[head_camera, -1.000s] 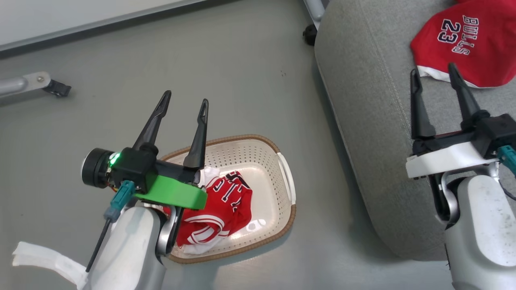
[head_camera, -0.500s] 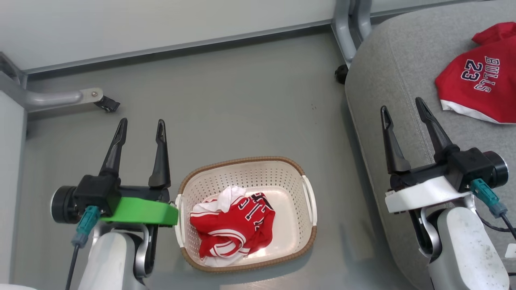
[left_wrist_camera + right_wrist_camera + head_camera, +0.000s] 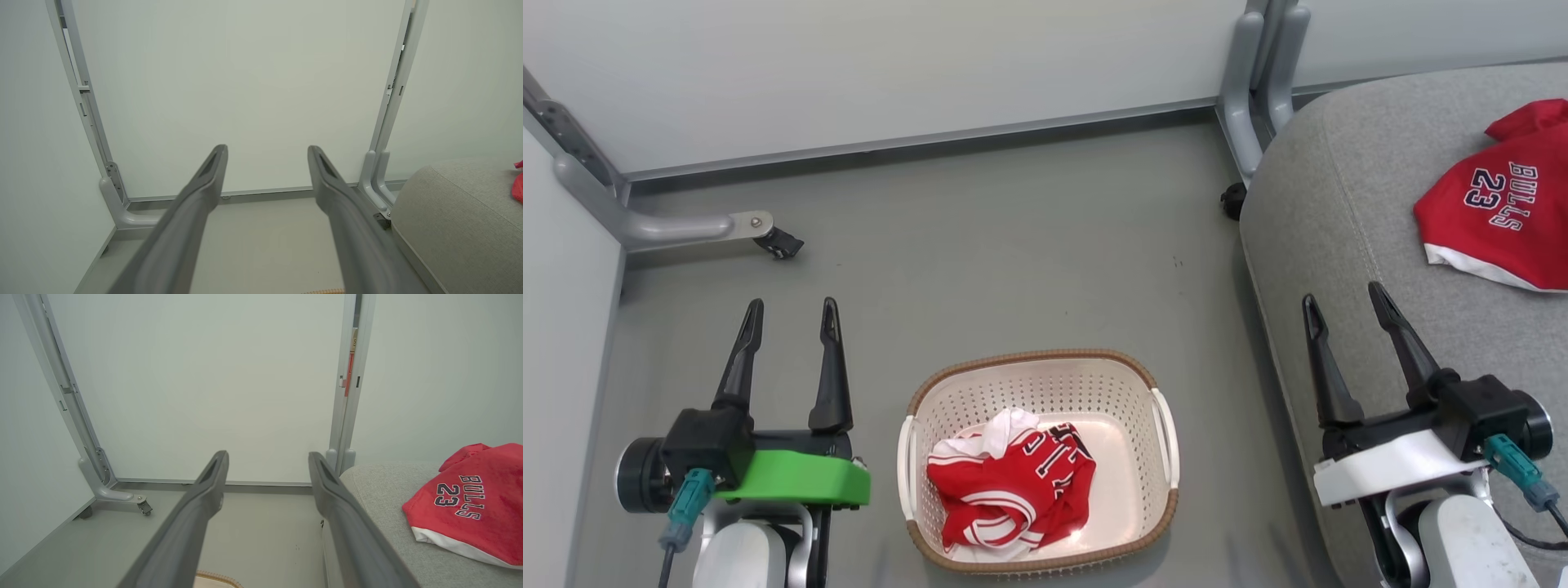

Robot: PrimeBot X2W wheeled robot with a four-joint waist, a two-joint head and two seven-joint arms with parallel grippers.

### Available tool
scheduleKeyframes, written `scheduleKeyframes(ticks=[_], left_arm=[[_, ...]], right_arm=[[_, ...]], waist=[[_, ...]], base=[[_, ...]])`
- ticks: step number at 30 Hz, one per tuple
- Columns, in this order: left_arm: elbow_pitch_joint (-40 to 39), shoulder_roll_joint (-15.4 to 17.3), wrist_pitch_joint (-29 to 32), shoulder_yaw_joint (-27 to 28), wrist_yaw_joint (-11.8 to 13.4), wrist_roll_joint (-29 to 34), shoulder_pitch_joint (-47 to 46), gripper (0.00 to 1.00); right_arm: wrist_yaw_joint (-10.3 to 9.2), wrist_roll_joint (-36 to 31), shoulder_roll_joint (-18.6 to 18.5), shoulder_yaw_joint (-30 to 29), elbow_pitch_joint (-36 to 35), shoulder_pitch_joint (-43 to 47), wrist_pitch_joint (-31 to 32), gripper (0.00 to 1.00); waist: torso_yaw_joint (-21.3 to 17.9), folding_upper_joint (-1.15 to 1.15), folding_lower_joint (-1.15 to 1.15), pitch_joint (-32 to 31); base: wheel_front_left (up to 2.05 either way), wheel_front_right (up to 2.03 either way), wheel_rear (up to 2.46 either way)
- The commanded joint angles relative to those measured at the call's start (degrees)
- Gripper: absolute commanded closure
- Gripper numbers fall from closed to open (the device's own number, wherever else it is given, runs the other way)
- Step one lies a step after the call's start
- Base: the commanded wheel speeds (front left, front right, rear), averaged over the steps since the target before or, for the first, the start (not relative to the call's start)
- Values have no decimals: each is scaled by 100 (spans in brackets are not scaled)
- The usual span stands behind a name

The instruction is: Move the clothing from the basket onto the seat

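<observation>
One red jersey [image 3: 1013,490] stays bunched in the basket [image 3: 1045,388], the BULLS T-shirt [image 3: 1494,229] on the seat [image 3: 1339,245], while the left gripper [image 3: 792,304], now drawn off the basket, and the right gripper [image 3: 1343,292] both gape empty, so half the job looks undone.

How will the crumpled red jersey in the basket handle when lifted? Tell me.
Likely floppy: the red jersey lies bunched in folds, so it should drape. Probably light, being thin cloth. It may snag on the perforated basket.

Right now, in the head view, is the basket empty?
No, a crumpled red jersey with striped trim lies inside the basket, toward its left side.
</observation>
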Motion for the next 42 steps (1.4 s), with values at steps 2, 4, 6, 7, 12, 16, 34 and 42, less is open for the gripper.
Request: scheduleKeyframes(ticks=[2, 4, 6, 7, 12, 16, 34, 42], left_arm=[[-7, -8, 6, 21, -39, 51, 120, 0], [2, -12, 6, 27, -41, 59, 151, 0], [6, -14, 6, 27, -39, 72, 183, 0], [10, -15, 6, 30, -37, 75, 196, 0], [-13, -20, 6, 71, -2, 96, 256, 0], [-33, -22, 6, 97, 16, 99, 315, 0], [-36, -23, 6, 49, 54, 31, 279, 0], [6, -23, 6, 25, 21, 51, 242, 0]], right_arm=[[-4, 51, -15, -15, -28, 166, -12, 0], [-4, 78, -15, -6, -23, 239, -12, 0], [-4, 93, -15, -4, -28, 301, -12, 0], [-4, 92, -15, -3, -29, 325, -12, 0], [-4, 153, -14, -49, -49, 446, -12, 0], [-4, 168, -14, -77, -67, 505, -12, 0], [-4, 223, -14, -103, -30, 528, -12, 0], [-4, 204, -14, -86, -8, 486, -12, 0]], waist=[[53, 0, 0, -98], [69, 0, 0, -140], [86, 0, 0, -176], [93, 0, 0, -191], [126, 0, 0, -249], [128, 0, 0, -262], [96, 0, 0, -217], [88, 0, 0, -200]], base=[[0, 0, 0], [0, 0, 0], [0, 0, 0], [0, 0, 0], [0, 0, 0], [0, 0, 0], [0, 0, 0], [0, 0, 0]])
